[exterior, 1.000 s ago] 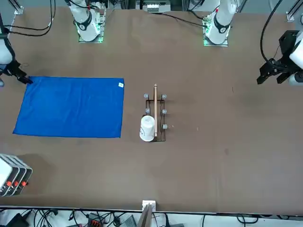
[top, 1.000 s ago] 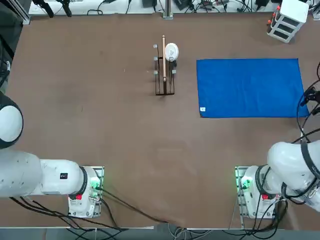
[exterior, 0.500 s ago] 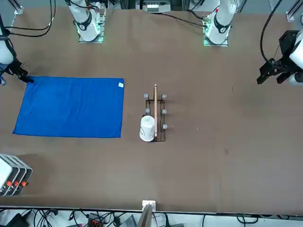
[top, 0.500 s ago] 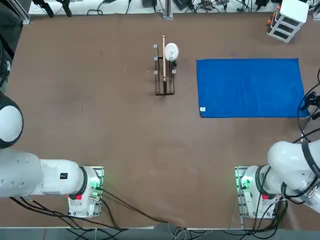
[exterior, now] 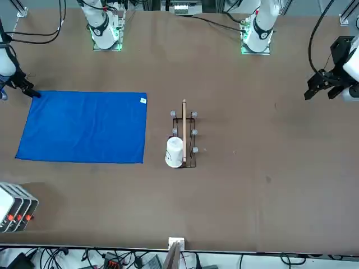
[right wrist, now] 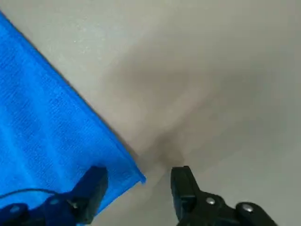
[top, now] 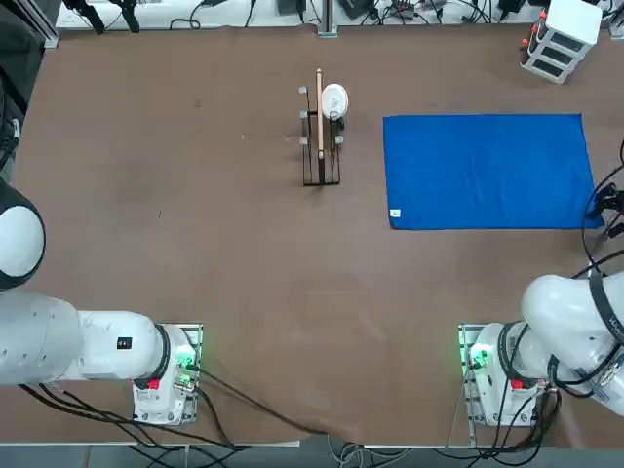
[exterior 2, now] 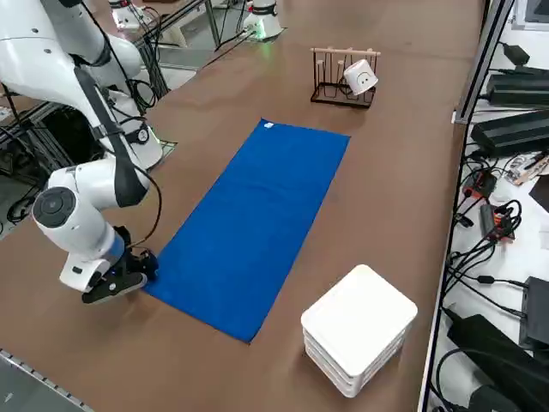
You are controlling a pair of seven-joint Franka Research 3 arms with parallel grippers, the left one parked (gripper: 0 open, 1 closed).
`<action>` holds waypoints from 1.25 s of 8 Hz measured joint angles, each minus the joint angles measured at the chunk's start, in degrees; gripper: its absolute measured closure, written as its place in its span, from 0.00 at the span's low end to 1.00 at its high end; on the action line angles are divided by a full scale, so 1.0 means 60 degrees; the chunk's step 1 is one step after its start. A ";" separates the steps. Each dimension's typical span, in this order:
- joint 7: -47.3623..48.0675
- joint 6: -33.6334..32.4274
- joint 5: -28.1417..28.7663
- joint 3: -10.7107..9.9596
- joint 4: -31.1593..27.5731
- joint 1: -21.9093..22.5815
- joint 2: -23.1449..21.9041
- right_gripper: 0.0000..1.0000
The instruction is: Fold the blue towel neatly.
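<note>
The blue towel (top: 487,171) lies flat and spread out on the right half of the brown table, also seen in the front view (exterior: 84,126) and the right side view (exterior 2: 257,223). Its small white tag (top: 395,213) is at the near left corner. My right gripper (top: 606,205) is low at the towel's near right corner (exterior: 25,91) (exterior 2: 137,268). In the wrist view the gripper (right wrist: 138,186) is open, with the towel's corner (right wrist: 134,175) between its fingers; one fingertip (right wrist: 94,186) is over the cloth, the other over bare table.
A wire rack (top: 320,132) holding a white cup (top: 334,99) stands left of the towel. A white stacked box (top: 561,34) sits at the far right corner (exterior 2: 358,330). Cables and equipment run along the table's far edge.
My right gripper has shifted a little toward the robot's side, along the towel's right edge to its near corner. The towel has not moved.
</note>
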 joint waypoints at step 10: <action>-0.0364 -0.0071 0.0000 0.0188 0.0147 0.0003 -0.0042 0.98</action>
